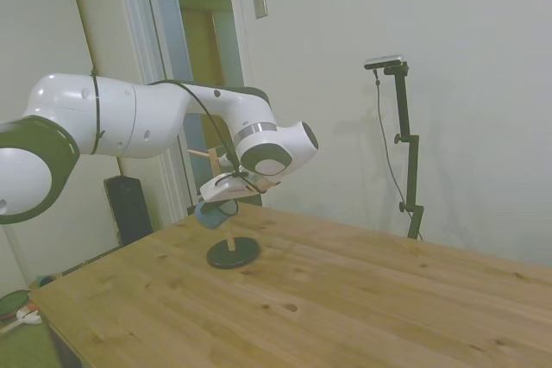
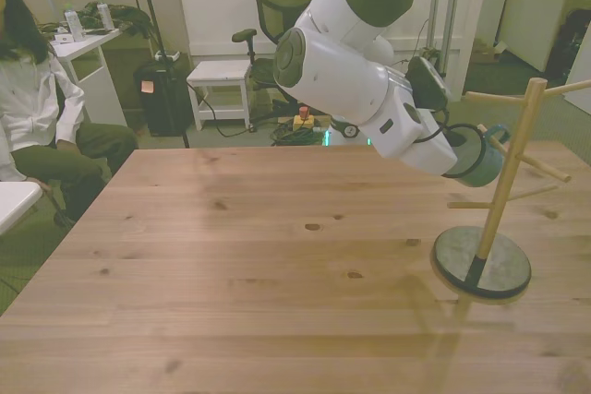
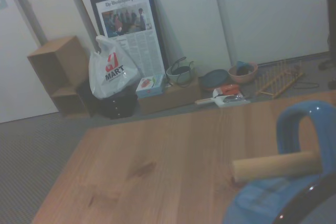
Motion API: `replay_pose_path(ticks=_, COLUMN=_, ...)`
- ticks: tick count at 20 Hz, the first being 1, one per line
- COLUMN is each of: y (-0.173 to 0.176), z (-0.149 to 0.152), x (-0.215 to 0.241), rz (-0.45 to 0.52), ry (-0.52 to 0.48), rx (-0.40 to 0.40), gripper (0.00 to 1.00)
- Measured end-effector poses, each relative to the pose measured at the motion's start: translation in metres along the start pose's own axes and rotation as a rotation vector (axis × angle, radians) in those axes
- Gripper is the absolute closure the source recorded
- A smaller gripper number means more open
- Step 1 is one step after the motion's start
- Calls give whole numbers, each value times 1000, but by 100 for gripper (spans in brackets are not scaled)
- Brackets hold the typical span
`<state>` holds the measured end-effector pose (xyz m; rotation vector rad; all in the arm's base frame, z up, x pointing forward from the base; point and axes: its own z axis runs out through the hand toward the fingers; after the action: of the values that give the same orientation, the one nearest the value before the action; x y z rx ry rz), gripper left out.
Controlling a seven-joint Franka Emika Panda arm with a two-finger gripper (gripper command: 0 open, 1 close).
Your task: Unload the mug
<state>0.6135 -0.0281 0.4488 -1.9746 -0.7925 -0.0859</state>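
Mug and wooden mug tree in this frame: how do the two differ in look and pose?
The mug is light blue and rounded with a dark rim; the mug tree is bare pale wood with thin pegs on a dark round base. The mug lies sideways up among the pegs, at the gripper; the tree stands on the table. In the wrist view a peg passes through the mug's handle.
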Motion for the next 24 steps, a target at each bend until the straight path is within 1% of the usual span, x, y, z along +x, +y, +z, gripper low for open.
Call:
replay_pose_path(ticks=8, y=-1, z=11, x=-15, rz=-6, ry=-9, rx=22, gripper=100)
replay_pose_path(ticks=13, y=-17, z=19, x=-23, rz=-30, ry=-27, rx=25, gripper=100)
replay_pose_path(ticks=18, y=-34, z=38, x=-46, rz=-26, ry=-79, rx=34, gripper=100)
replay_pose_path(ticks=21, y=-42, z=37, x=-61, rz=-11, ry=-96, rx=17, gripper=100)
replay_pose_path(ticks=24, y=-48, z=22, x=-85, rz=34, ry=-97, rx=-65, gripper=100)
